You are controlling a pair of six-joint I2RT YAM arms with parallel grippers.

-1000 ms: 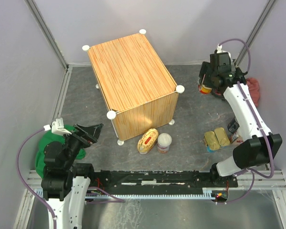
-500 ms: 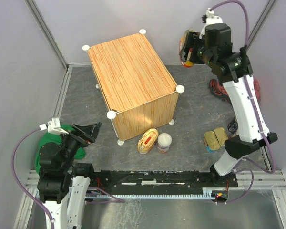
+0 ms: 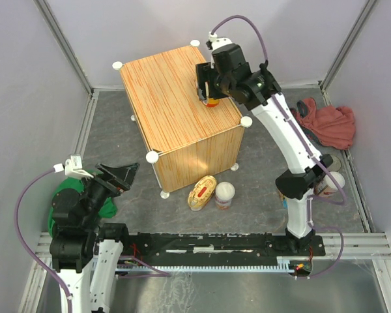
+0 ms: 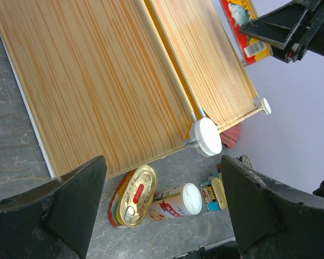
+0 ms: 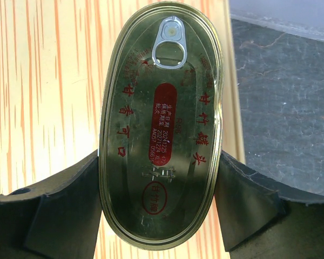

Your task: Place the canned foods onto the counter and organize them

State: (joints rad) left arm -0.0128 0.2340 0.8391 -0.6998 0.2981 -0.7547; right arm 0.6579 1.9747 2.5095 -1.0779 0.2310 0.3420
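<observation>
Gold oval can [image 5: 161, 129] clamped in right gripper [image 3: 207, 86], above counter [image 3: 163, 98] top, near its right edge. Left gripper [image 3: 120, 177] jaws apart, empty, off counter's front-left corner. Second oval can [image 3: 202, 192] and white-lidded can [image 3: 224, 194] lie just before counter's front.

Top cam: high at front, looks down on whole scene.
L wrist: low, faces light wood-grain box [image 4: 86, 81] left side.
R wrist: close above box top.
Shared: box.

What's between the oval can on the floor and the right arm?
A white-lidded can, beside the oval can, then bare floor; the top view shows it.
</observation>
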